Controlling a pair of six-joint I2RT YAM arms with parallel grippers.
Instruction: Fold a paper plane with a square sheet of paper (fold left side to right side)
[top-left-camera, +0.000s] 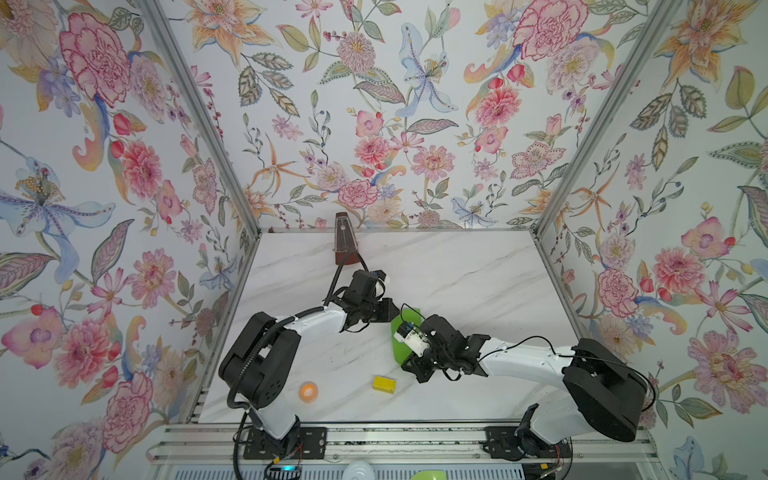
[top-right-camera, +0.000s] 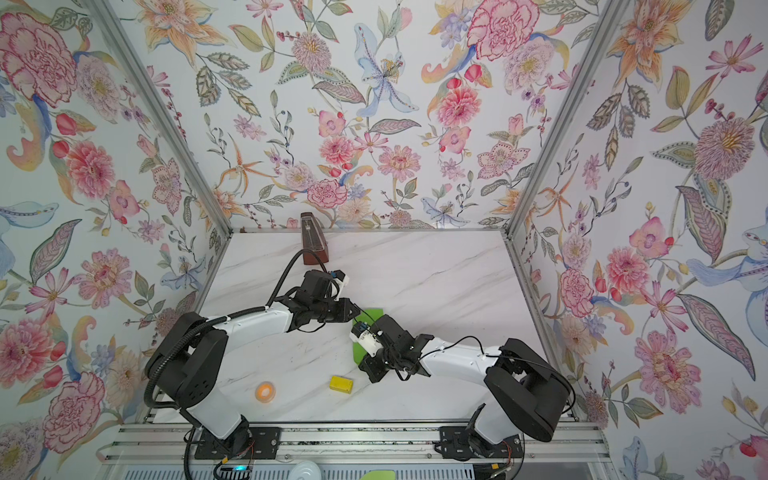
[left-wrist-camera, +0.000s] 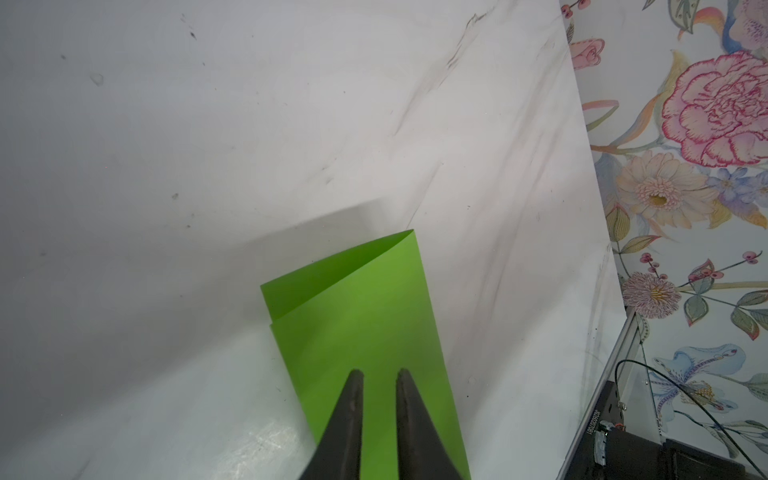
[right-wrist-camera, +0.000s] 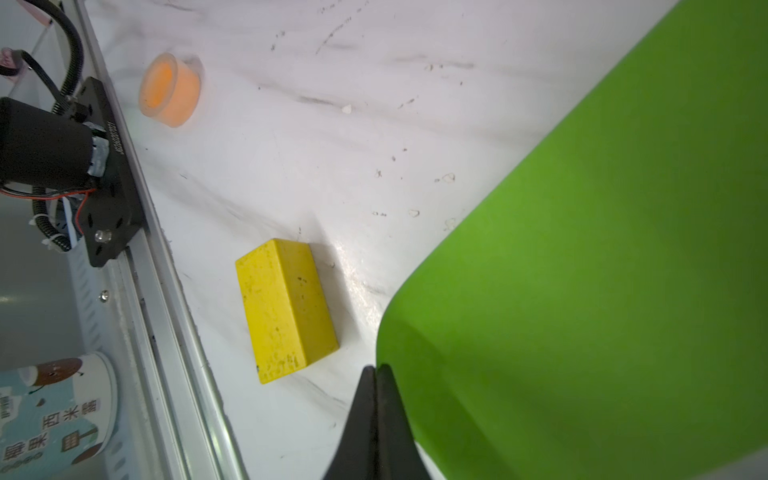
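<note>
The square sheet of paper (top-left-camera: 400, 337) (left-wrist-camera: 365, 316) is lime green and lies folded over on the marble table, its upper layer slightly askew over the lower one. In both top views it shows only in part, between the two wrists. My left gripper (left-wrist-camera: 379, 374) (top-left-camera: 395, 309) hovers over the upper layer with a narrow gap between its fingers and nothing in it. My right gripper (right-wrist-camera: 376, 368) (top-left-camera: 405, 365) is shut, its tips at the rounded corner of the paper (right-wrist-camera: 582, 270). Whether it pinches the paper I cannot tell. No paper plane shows.
A small yellow block (top-left-camera: 384, 384) (right-wrist-camera: 286, 309) lies just in front of the right gripper. An orange tape roll (top-left-camera: 308, 392) (right-wrist-camera: 170, 89) sits near the front left. A brown metronome (top-left-camera: 345, 241) stands at the back wall. An aluminium rail (top-left-camera: 374, 436) runs along the front edge.
</note>
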